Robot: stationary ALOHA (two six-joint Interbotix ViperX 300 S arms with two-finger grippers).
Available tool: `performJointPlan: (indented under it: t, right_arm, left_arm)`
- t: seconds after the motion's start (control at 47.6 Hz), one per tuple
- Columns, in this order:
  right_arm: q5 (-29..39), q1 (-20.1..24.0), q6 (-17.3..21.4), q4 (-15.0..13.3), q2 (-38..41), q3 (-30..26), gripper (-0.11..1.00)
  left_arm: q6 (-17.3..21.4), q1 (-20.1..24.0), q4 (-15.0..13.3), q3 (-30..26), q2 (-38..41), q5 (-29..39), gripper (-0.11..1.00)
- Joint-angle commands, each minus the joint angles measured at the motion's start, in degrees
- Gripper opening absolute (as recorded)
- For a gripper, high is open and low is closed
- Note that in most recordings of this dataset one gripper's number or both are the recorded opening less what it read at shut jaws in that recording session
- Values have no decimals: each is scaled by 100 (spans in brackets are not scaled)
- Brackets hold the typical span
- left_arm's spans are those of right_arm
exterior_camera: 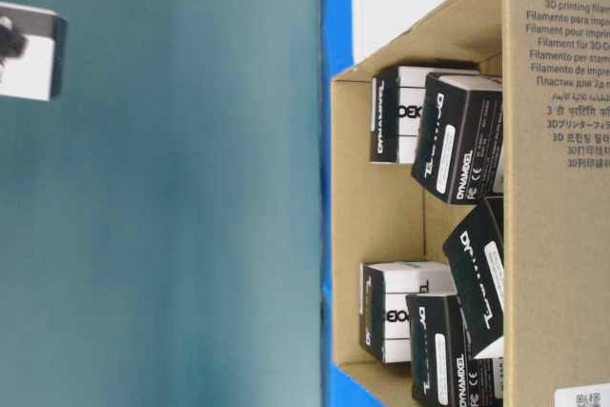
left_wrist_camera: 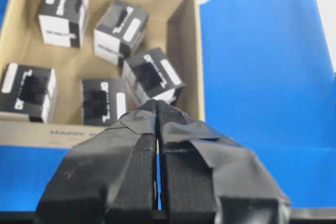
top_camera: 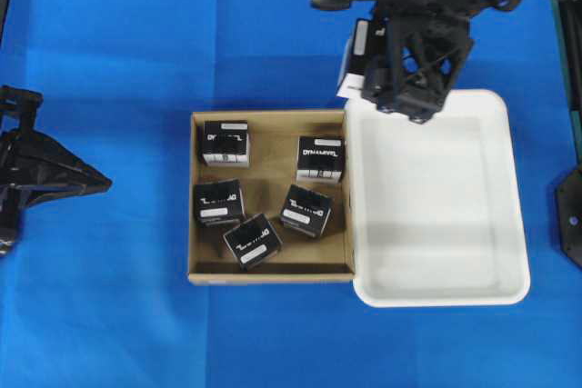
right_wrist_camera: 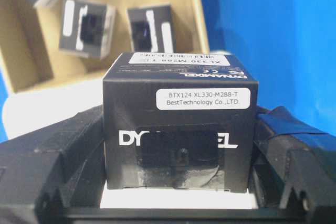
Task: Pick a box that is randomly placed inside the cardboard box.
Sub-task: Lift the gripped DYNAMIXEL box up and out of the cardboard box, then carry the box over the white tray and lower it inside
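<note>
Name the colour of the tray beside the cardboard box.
White tray; clearest in the overhead view.

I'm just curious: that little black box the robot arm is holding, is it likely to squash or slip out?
Probably neither. The box looks like a crisp-edged carton that keeps its shape between the right end effector fingers. Its flat sides suggest a steady hold and no rolling, though its smooth-looking surface might slide slightly.

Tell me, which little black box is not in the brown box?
The box clamped in the right gripper, held over the white tray's corner; five others lie inside the cardboard box.
</note>
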Motion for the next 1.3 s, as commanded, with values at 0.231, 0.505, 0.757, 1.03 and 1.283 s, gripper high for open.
performJointPlan:
  t: [0.231, 0.505, 0.757, 1.03, 1.283]
  right_arm:
    - [97, 18, -79, 0, -598, 0, 75]
    - [105, 62, -132, -9, -1107, -114, 75]
    - [-185, -149, -457, -53, -1477, 501, 75]
    - [-756, -466, -668, -53, -1529, 1696, 75]
    - [-1433, -519, -984, -185, -1459, 2417, 75]
  left_arm:
    - [-35, 18, 18, -88, 88, -158, -3]
    - [-35, 18, 18, -88, 105, -290, -3]
    - [-35, 18, 9, -88, 193, -290, -3]
    - [-44, 18, 18, -88, 202, -290, -3]
    - [-44, 18, 18, -88, 202, -299, -3]
